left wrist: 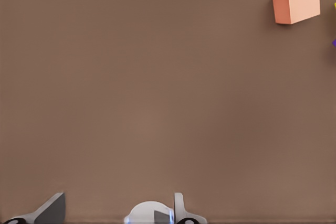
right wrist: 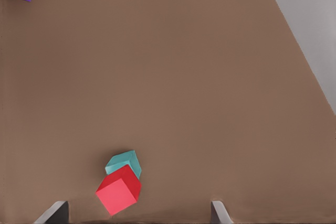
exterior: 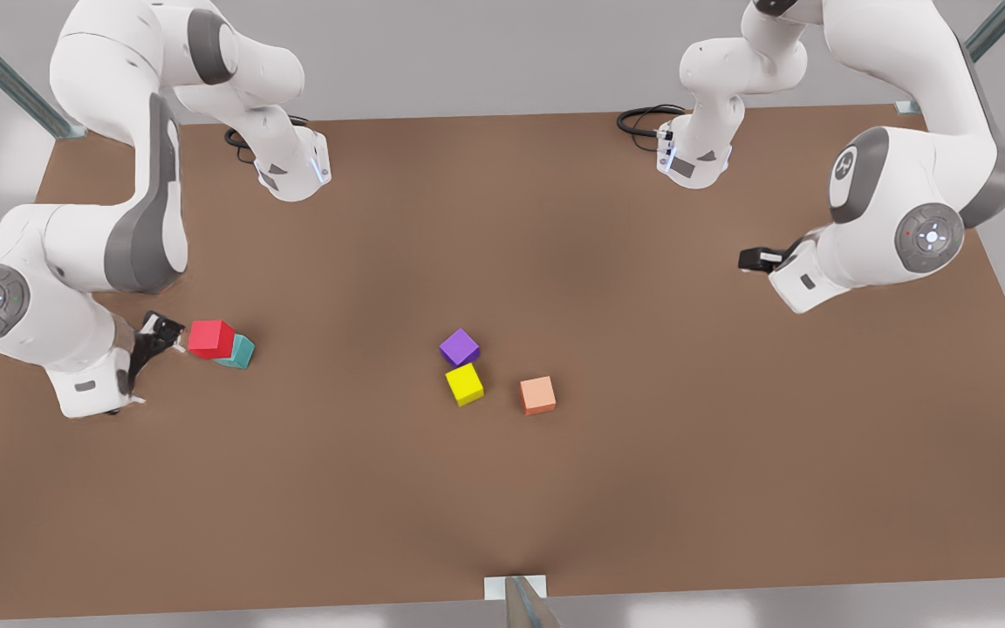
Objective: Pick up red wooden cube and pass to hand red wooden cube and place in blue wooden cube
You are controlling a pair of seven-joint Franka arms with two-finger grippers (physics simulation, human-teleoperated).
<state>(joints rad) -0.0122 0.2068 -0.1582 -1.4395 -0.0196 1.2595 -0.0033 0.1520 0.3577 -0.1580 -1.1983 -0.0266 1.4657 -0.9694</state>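
Note:
The red wooden cube [exterior: 210, 338] sits at the front view's left, overlapping the teal blue wooden cube [exterior: 241, 352]. It looks to rest on top of it, shifted to one side. In the right wrist view the red wooden cube [right wrist: 118, 190] covers part of the blue wooden cube [right wrist: 125, 161]. My right gripper [exterior: 162, 336] is just beside the red cube, on the front view's left of it. This right gripper [right wrist: 137, 212] is open, its fingertips [right wrist: 58, 211] spread wide and off the cube. My left gripper [exterior: 751, 259] waits high at the front view's right, open [left wrist: 115, 211].
A purple cube [exterior: 459, 347], a yellow cube [exterior: 464, 384] and a salmon-orange cube [exterior: 537, 395] lie mid-table. The salmon-orange cube [left wrist: 296, 4] is far ahead in the left wrist view. Both arm bases stand at the table's back edge.

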